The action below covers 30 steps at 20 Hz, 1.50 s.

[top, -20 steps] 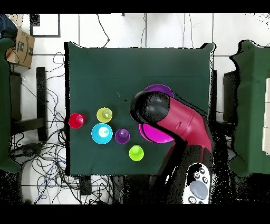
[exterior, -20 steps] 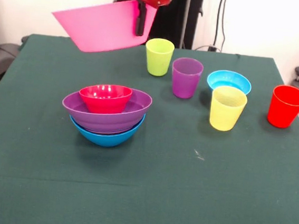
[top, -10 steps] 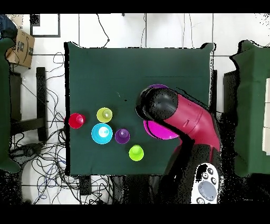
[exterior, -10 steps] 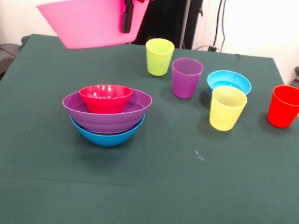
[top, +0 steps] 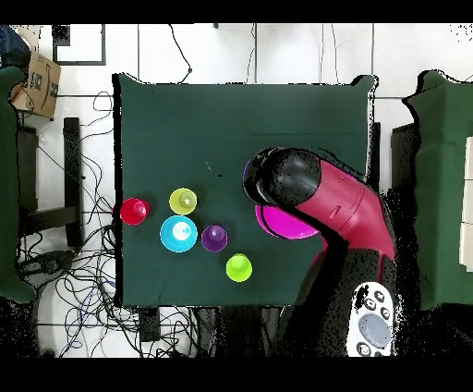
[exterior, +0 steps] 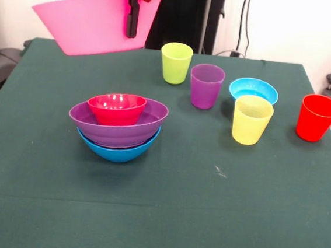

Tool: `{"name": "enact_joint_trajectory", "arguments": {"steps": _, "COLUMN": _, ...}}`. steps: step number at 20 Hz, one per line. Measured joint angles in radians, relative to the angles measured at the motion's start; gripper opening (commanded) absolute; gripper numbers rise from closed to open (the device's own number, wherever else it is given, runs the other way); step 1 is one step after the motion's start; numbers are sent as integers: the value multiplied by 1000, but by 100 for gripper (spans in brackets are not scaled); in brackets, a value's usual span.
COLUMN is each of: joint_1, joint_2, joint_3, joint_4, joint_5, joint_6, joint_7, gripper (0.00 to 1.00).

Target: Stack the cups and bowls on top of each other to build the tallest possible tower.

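Observation:
My gripper (exterior: pixel 132 16) hangs high over the table's far left part, shut on the rim of the very large pink bowl (exterior: pixel 84 25), which tilts in the air. Below and nearer stands the tower: a small red bowl (exterior: pixel 116 107) inside the large purple bowl (exterior: pixel 118 126) on the medium blue bowl (exterior: pixel 117 150). The cups stand apart on the right: lime green (exterior: pixel 175 62), purple (exterior: pixel 206 86), yellow (exterior: pixel 251 119) and red (exterior: pixel 317 117). A light blue bowl (exterior: pixel 254 89) sits behind the yellow cup. In the overhead view the arm (top: pixel 319 199) hides the tower, and only part of the pink bowl (top: pixel 286 225) shows.
The green table (exterior: pixel 216 211) has its far edge just behind the lime cup. From overhead, the cups (top: pixel 183 201) and the light blue bowl (top: pixel 178 234) cluster on the left side of the table (top: pixel 240 120). Cables lie on the floor around it.
The gripper has carried the pink bowl leftward and a little higher in the front view. The tower and the cups have not moved.

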Motion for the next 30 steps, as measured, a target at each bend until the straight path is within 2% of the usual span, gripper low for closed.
{"name": "enact_joint_trajectory", "arguments": {"steps": 6, "joint_1": -17, "joint_2": 6, "joint_3": 29, "joint_4": 0, "joint_5": 0, "joint_6": -45, "joint_7": 0, "gripper": 0}}
{"name": "enact_joint_trajectory", "arguments": {"steps": 9, "joint_1": -24, "joint_2": 6, "joint_3": 48, "joint_4": 3, "joint_5": 1, "joint_6": -88, "joint_7": 0, "gripper": 0}}
{"name": "enact_joint_trajectory", "arguments": {"steps": 11, "joint_1": -33, "joint_2": 6, "joint_3": 73, "joint_4": 12, "joint_5": 1, "joint_6": -150, "joint_7": 0, "gripper": 0}}
{"name": "enact_joint_trajectory", "arguments": {"steps": 15, "joint_1": -34, "joint_2": 6, "joint_3": 91, "joint_4": 19, "joint_5": 1, "joint_6": -194, "joint_7": 0, "gripper": 0}}
{"name": "enact_joint_trajectory", "arguments": {"steps": 30, "joint_1": -35, "joint_2": 6, "joint_3": 131, "joint_4": 20, "joint_5": 1, "joint_6": -201, "joint_7": 0, "gripper": 0}}
